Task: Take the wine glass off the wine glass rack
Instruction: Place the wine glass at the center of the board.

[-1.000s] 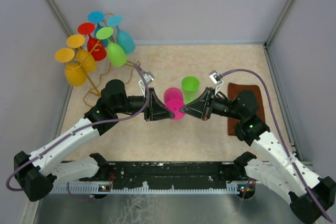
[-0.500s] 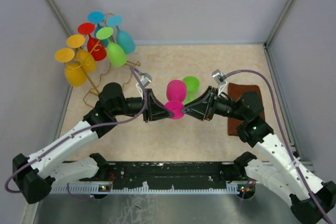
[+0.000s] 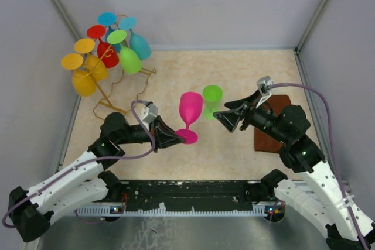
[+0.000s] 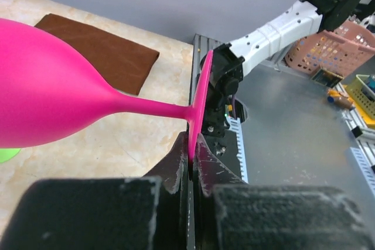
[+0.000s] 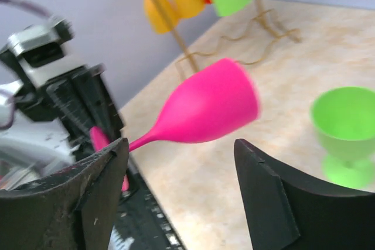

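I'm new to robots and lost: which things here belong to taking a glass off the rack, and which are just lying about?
In the job: pink wine glass, foot pinched in the left gripper; wine glass rack; right gripper, open nearby.
Just there: green glass upright on the table; brown mat; other glasses hanging on the rack.

Light was bright, even and diffuse, from above. Shadows on the table (image 3: 222, 150) were faint and soft-edged. Right wrist view was motion-smeared, the pink glass (image 5: 205, 109) fuzzy at its rim. Left wrist view was sharper, but the left gripper (image 4: 191, 150) in the foreground sat out of focus.
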`<control>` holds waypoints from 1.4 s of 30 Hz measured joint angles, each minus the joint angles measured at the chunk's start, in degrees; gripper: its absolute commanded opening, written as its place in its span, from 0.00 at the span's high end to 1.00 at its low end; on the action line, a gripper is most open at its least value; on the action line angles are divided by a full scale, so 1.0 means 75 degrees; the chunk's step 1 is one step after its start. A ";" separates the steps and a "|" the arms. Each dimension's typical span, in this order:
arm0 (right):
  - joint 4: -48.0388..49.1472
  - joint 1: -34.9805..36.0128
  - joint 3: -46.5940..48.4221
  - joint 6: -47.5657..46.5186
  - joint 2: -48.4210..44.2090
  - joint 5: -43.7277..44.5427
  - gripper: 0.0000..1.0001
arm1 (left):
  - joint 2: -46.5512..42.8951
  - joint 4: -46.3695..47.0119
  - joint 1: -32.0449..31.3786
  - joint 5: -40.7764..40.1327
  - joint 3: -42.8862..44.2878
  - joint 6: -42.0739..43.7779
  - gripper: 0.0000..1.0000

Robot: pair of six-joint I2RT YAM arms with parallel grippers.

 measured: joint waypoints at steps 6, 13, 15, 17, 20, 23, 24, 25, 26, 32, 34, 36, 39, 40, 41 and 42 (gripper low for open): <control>-0.1577 0.0003 0.0950 -0.0918 -0.0067 0.2090 0.09 | -0.0603 0.0565 0.0003 0.0262 -0.0842 0.0697 1.00; -0.2573 0.0000 0.1072 -0.0979 -0.0035 0.2856 0.02 | -0.1151 0.1731 0.0003 0.0825 -0.1731 0.1023 1.00; -0.2669 0.0000 0.1072 -0.0950 -0.0015 0.2745 0.01 | -0.1119 0.1856 0.0003 0.0994 -0.1807 0.1023 1.00; -0.2661 0.0000 0.1072 -0.0892 0.0029 0.2532 0.01 | -0.1058 0.1953 0.0003 0.1160 -0.1807 0.1020 1.00; -0.2594 0.0000 0.1075 -0.0755 0.0131 0.2072 0.01 | -0.1014 0.2087 0.0003 0.1413 -0.1807 0.1014 1.00; -0.2407 0.0000 0.1072 -0.0624 0.0224 0.1682 0.01 | -0.1005 0.2215 0.0003 0.1696 -0.1807 0.1014 1.00; -0.2331 -0.0009 0.1072 -0.0557 0.0254 0.1518 0.01 | -0.1003 0.2261 0.0003 0.1781 -0.1807 0.1011 1.00; -0.2232 -0.0023 0.1072 -0.0498 0.0283 0.1352 0.01 | -0.0997 0.2299 0.0003 0.1888 -0.1807 0.1005 1.00; -0.2095 -0.0073 0.1067 -0.0417 0.0312 0.1142 0.01 | -0.0988 0.2337 0.0003 0.1990 -0.1807 0.0994 1.00; -0.1192 -0.0927 0.0866 0.0061 0.0478 -0.0513 0.03 | -0.0965 0.2506 0.0003 0.2369 -0.1807 0.0930 1.00; -0.0749 -0.1279 0.0694 0.0323 0.0603 -0.1244 0.06 | -0.0927 0.2614 0.0003 0.2465 -0.1807 0.0851 1.00; -0.0160 -0.1469 0.0434 0.0685 0.0813 -0.1958 0.08 | -0.0860 0.2739 0.0003 0.2559 -0.1807 0.0726 1.00; 0.0731 -0.1495 -0.0009 0.1326 0.1256 -0.3022 0.13 | -0.0705 0.2961 0.0003 0.2684 -0.1807 0.0498 1.00; 0.1017 -0.1495 -0.0122 0.1527 0.1416 -0.3308 0.14 | -0.0647 0.3057 0.0003 0.2704 -0.1807 0.0425 1.00; 0.1314 -0.1495 -0.0245 0.1740 0.1612 -0.3590 0.16 | -0.0586 0.3182 0.0003 0.2754 -0.1807 0.0321 1.00; 0.1533 -0.1495 -0.0341 0.1912 0.1766 -0.3815 0.17 | -0.0536 0.3293 0.0003 0.2780 -0.1807 0.0256 1.00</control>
